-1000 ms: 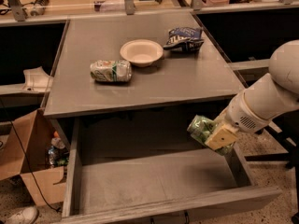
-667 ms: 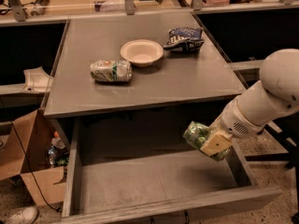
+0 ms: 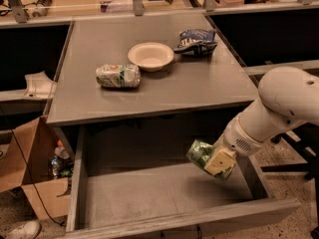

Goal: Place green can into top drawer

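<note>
The green can, dark green with a leafy print, is held tilted in my gripper. The gripper is shut on it, and its pale finger pad covers the can's right end. Can and gripper hang just above the right part of the open top drawer, near its right wall. The drawer is pulled out from under the tabletop, and its flat grey bottom is bare. My white arm reaches in from the right.
On the grey tabletop lie a paler white-and-light-green can, a white bowl and a blue chip bag. A cardboard box with rubbish stands on the floor at the left.
My gripper has carried the green can down and to the left, from beside the drawer's right wall to over the drawer's right part.
</note>
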Robot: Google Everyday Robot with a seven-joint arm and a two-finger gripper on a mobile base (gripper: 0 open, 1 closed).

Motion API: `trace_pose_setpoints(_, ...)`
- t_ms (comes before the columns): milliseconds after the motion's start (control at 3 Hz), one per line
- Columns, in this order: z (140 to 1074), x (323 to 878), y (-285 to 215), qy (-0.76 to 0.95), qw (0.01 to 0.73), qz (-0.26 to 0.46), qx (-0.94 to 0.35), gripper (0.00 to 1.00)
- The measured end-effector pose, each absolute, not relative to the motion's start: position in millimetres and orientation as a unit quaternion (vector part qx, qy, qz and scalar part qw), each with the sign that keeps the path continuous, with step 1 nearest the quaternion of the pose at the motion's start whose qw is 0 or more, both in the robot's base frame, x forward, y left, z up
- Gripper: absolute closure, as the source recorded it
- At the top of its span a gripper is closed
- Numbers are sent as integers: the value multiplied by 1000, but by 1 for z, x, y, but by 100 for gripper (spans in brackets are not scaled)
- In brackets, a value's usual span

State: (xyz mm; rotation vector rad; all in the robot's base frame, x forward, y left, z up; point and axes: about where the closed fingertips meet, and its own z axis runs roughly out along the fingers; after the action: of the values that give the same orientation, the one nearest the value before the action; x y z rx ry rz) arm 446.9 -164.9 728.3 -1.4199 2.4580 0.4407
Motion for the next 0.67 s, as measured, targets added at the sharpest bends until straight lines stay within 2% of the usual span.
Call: trace_pose_setpoints(667,717,444,-158,852,132,161,-480,100)
